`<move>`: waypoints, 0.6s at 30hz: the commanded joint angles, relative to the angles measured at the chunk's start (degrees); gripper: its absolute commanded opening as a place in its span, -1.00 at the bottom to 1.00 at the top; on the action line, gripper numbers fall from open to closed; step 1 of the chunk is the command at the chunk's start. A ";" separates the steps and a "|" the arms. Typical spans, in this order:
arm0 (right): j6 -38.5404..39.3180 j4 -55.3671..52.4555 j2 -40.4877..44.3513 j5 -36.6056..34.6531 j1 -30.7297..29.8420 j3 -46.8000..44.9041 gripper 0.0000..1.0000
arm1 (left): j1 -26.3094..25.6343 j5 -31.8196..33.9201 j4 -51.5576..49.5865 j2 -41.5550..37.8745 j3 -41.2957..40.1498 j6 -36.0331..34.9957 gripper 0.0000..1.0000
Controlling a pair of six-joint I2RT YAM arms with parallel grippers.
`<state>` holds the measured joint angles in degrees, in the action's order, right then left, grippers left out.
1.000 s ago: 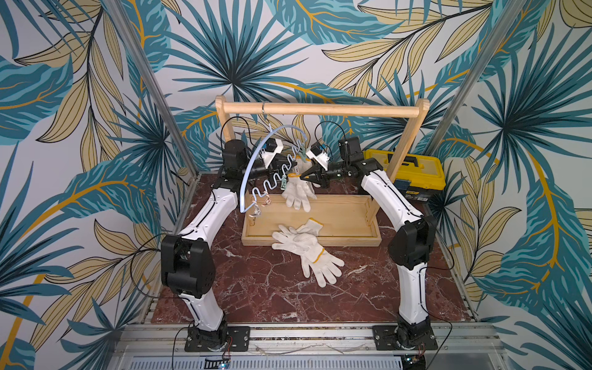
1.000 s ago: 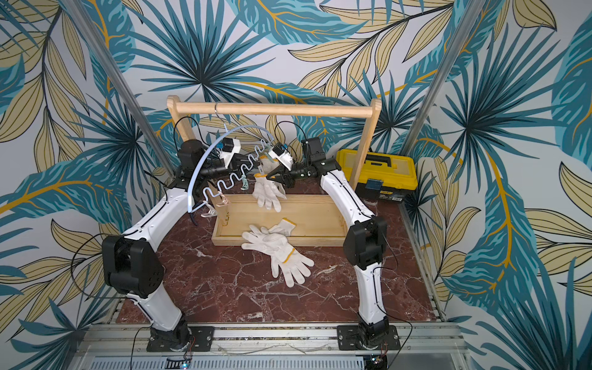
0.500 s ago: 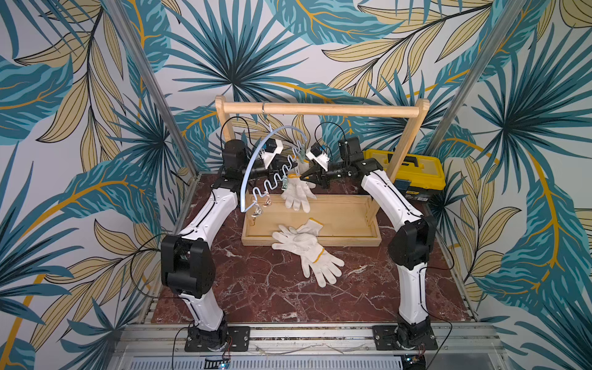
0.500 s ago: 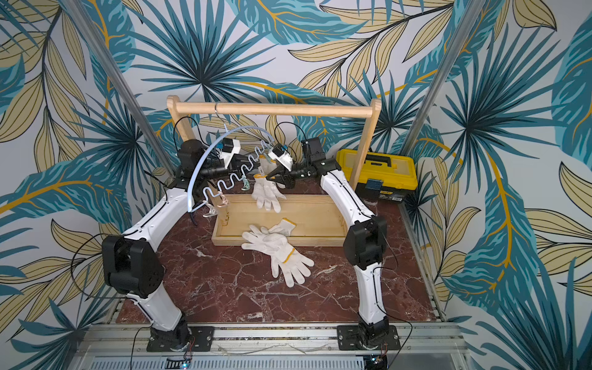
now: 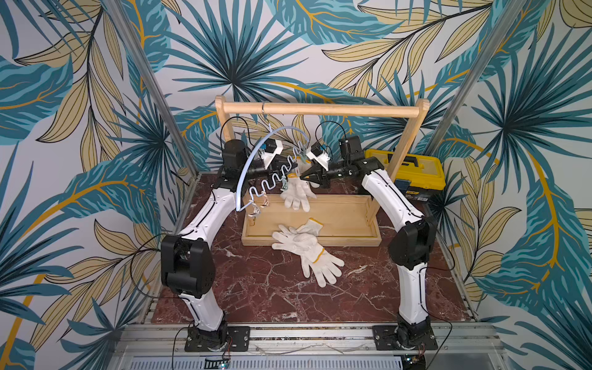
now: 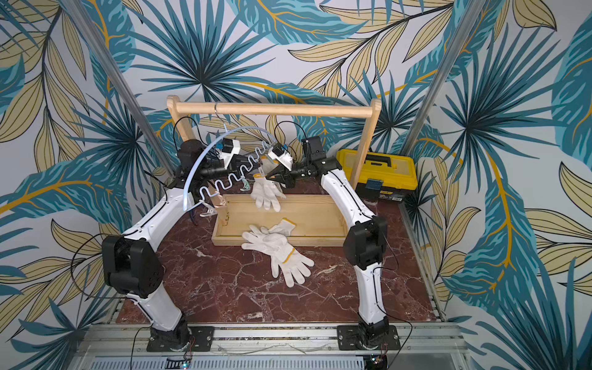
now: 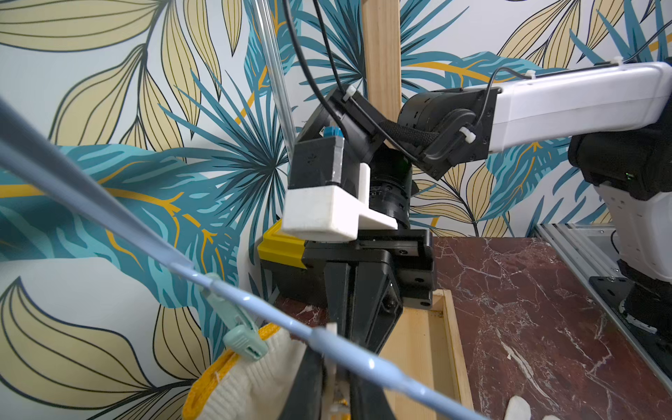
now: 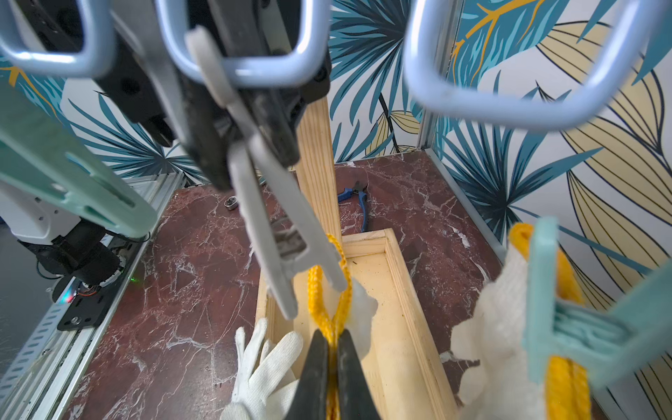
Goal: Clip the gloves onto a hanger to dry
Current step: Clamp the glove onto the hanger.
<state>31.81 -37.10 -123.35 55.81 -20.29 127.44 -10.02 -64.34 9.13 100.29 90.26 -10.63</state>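
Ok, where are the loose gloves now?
In both top views the loose gloves lie piled mid-way across the table, overlapping the wooden tray's front rim.

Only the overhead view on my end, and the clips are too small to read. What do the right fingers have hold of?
Observer: The right wrist view shows the right fingers shut on the glove by its yellow cuff.
Operator: And the other arm?
Observer: The left fingers are shut on a grey clip at its handles. Its jaws stand spread, with the cuff's yellow edge between them.
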 commanded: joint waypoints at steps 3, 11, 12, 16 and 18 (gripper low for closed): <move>1.29 -1.61 3.01 2.02 -0.44 0.80 -1.00 | 1.76 -1.23 0.19 -1.06 -0.52 0.26 -1.00; 1.84 -1.74 3.95 2.05 -0.51 0.80 -1.00 | 1.84 -1.55 0.21 -1.05 -0.43 0.17 -1.00; 1.85 -1.67 4.19 2.04 -0.62 0.84 -1.00 | 1.83 -1.60 0.19 -1.00 -0.43 0.26 -1.00; 1.98 -1.46 4.70 2.02 -0.66 0.89 -1.00 | 1.85 -1.73 0.19 -1.00 -0.43 0.24 -1.00; 2.01 -1.43 4.77 2.02 -0.71 1.00 -1.00 | 1.85 -1.83 0.20 -0.97 -0.36 0.21 -1.00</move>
<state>32.95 -38.02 -121.23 55.99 -20.60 127.46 -9.91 -65.25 9.23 100.29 90.26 -10.61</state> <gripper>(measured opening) 0.068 0.134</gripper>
